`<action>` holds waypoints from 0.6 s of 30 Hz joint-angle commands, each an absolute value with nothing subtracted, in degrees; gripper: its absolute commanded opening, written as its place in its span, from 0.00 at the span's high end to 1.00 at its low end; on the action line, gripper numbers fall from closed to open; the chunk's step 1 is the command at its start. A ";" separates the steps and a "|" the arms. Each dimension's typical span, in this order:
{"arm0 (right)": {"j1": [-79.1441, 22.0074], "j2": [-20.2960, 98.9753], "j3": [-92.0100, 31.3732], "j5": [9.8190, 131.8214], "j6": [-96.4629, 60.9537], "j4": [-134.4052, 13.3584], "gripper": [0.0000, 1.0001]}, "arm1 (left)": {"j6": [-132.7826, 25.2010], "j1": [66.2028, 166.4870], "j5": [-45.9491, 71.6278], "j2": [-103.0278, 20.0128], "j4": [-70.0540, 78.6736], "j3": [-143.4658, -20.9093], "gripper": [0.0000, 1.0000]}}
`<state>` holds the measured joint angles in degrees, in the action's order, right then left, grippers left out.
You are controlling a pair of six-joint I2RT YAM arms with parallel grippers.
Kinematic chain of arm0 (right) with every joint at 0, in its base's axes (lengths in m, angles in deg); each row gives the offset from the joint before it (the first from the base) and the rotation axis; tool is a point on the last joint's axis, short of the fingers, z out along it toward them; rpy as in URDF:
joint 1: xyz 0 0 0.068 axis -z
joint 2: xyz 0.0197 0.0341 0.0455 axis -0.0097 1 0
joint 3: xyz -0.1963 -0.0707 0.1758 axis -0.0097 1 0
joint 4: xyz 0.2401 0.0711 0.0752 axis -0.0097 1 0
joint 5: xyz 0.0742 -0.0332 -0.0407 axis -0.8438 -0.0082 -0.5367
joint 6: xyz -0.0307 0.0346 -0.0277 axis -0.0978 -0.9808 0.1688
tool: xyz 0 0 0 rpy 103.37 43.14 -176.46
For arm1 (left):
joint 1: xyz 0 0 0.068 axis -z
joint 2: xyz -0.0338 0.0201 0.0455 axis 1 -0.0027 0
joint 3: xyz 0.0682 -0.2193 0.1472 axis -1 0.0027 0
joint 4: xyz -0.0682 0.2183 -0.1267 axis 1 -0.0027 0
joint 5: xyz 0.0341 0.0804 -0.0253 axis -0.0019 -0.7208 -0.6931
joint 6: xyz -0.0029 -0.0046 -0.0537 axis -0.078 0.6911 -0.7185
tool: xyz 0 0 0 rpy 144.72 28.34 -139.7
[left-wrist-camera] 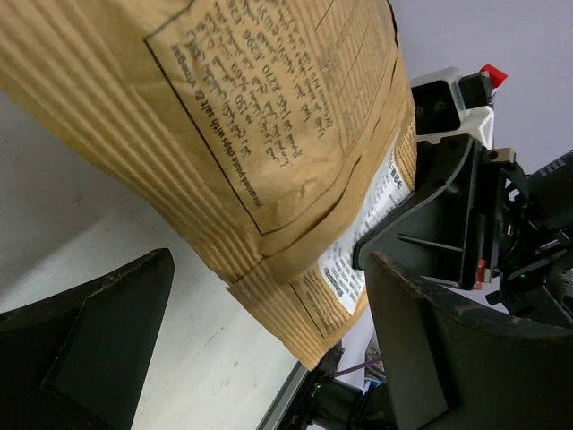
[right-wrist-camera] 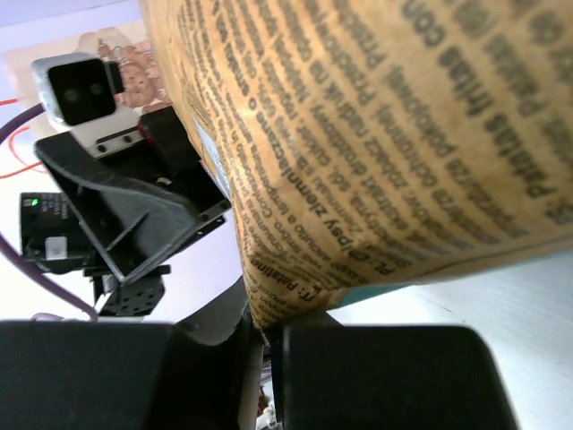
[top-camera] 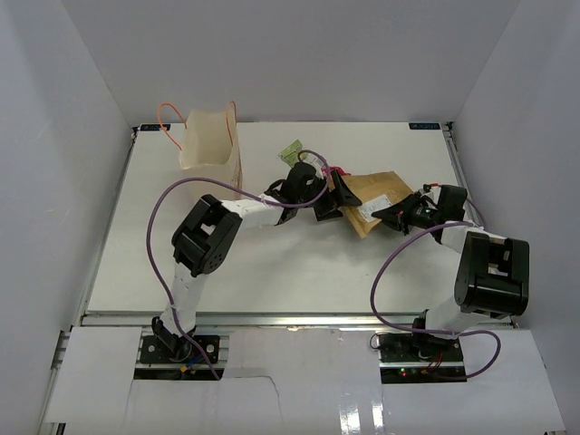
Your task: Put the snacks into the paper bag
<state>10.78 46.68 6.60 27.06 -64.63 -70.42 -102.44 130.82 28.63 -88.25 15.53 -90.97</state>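
Note:
The large tan pouch with a white label lies right of the table's middle. My right gripper is shut on its near edge; in the right wrist view the jaws pinch the printed pouch at its corner. My left gripper is open at the pouch's left end. In the left wrist view the pouch hangs above and between the spread fingers, touching neither that I can see. The cream paper bag with orange cord handles stands at the far left. A green packet lies behind my left gripper.
A pink-red bit shows just behind the left gripper. The other small packets are hidden or out of view. White walls close the table on three sides. The right arm's gripper body sits close to the left fingers.

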 commanded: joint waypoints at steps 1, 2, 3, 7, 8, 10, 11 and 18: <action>10.84 44.83 6.47 22.56 -68.51 -74.74 0.92 | -101.98 131.68 29.63 -88.00 14.16 -94.91 0.02; 10.84 44.83 6.47 22.56 -68.68 -74.74 0.92 | -101.80 131.68 29.10 -88.27 13.81 -95.09 0.02; 10.75 44.92 6.56 22.21 -69.55 -75.18 0.92 | -101.89 131.77 28.93 -88.27 13.63 -95.27 0.02; 9.53 44.48 7.78 20.98 -70.44 -75.27 0.92 | -102.06 131.86 28.75 -89.50 13.63 -98.34 0.16; 9.35 44.31 7.96 20.46 -70.53 -75.36 0.92 | -102.15 131.77 29.18 -90.20 13.63 -99.04 0.20; 9.17 44.30 8.57 20.02 -70.27 -75.45 0.92 | -102.77 131.77 29.80 -90.55 13.72 -100.27 0.35; 9.17 44.30 8.75 19.75 -70.18 -75.44 0.92 | -102.77 131.77 30.15 -90.55 13.72 -100.37 0.38; 9.17 44.65 6.48 15.46 -63.17 -75.71 0.58 | -99.61 131.24 29.63 -85.82 13.02 -98.26 0.76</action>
<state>9.64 45.94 8.45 21.91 -67.84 -73.96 -102.50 131.58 29.53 -90.92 13.36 -97.87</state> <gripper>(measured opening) 0.373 0.287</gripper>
